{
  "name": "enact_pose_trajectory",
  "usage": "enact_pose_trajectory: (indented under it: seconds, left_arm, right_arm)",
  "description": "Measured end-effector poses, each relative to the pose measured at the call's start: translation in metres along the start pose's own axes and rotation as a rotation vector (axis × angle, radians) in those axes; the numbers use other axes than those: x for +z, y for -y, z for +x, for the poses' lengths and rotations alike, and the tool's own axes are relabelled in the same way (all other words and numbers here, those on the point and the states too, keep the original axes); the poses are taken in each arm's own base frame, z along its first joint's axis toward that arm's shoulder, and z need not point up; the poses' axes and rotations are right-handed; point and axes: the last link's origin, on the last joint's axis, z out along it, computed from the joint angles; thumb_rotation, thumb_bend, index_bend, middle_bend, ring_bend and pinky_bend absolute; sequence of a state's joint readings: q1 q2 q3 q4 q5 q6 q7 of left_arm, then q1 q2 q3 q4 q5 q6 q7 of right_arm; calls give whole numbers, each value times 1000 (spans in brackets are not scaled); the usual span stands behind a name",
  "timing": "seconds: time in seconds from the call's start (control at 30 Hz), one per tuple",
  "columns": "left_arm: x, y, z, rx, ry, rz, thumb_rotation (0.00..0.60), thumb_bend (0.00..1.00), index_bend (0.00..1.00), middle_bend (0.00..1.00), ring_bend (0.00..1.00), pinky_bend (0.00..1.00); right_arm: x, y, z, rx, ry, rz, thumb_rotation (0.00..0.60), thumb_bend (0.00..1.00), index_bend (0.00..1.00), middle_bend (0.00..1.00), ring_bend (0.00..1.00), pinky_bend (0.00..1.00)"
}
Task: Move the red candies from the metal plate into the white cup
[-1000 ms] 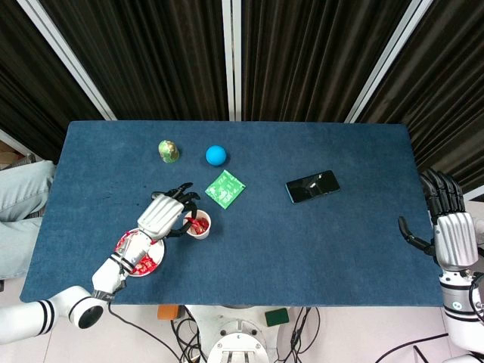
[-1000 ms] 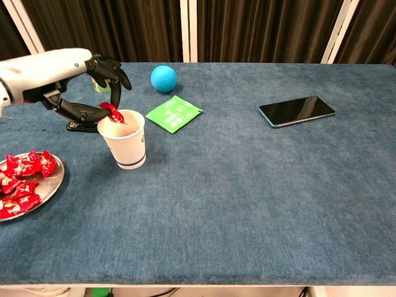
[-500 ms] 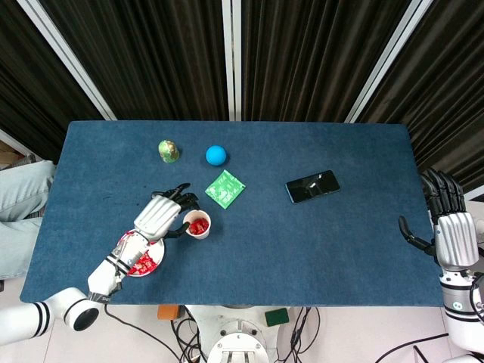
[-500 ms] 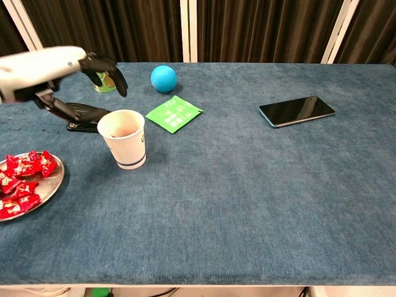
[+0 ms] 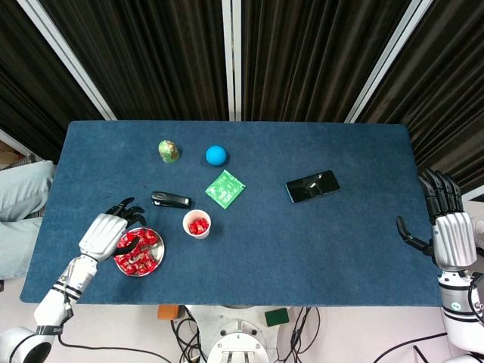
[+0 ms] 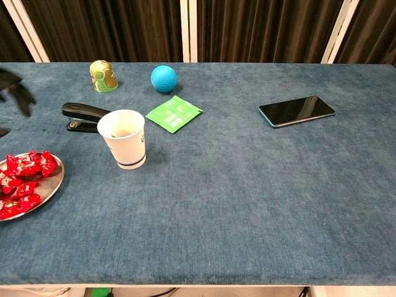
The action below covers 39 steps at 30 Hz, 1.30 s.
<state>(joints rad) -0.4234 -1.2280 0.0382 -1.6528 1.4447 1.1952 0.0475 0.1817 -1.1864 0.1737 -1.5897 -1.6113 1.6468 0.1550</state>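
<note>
Colours on the blue table (image 6: 260, 204)
Red candies (image 5: 137, 251), white cup (image 6: 124, 138), green packet (image 6: 174, 113), blue ball (image 6: 164, 78), black stapler (image 6: 83, 116).

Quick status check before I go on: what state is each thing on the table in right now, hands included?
White cup: upright, red candies inside.
Metal plate: still holds several red candies.
Left hand: over the plate's left edge, fingers spread, holding nothing.
Right hand: off the table's right end, fingers apart, holding nothing.
Stapler: closed, lying flat.
Phone: flat, screen dark.
Green packet: flat.
Blue ball: at rest.
</note>
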Motion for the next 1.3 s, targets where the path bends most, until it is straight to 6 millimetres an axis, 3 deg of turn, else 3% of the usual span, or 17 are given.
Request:
enact_pose_trajectory:
  seconds: [0.6,1.3]
  left_arm:
    - [0,19,-49,-25,64,65,600,347,431,230,70,254]
    - [10,24,-62,22,92,73,600,330,431,230,70,254]
  right_arm:
    - [-1,4,5,-13,-6,4,600,368,0,0,0,0]
    - [0,3,1,-18,4,-2,600,369,0,0,0,0]
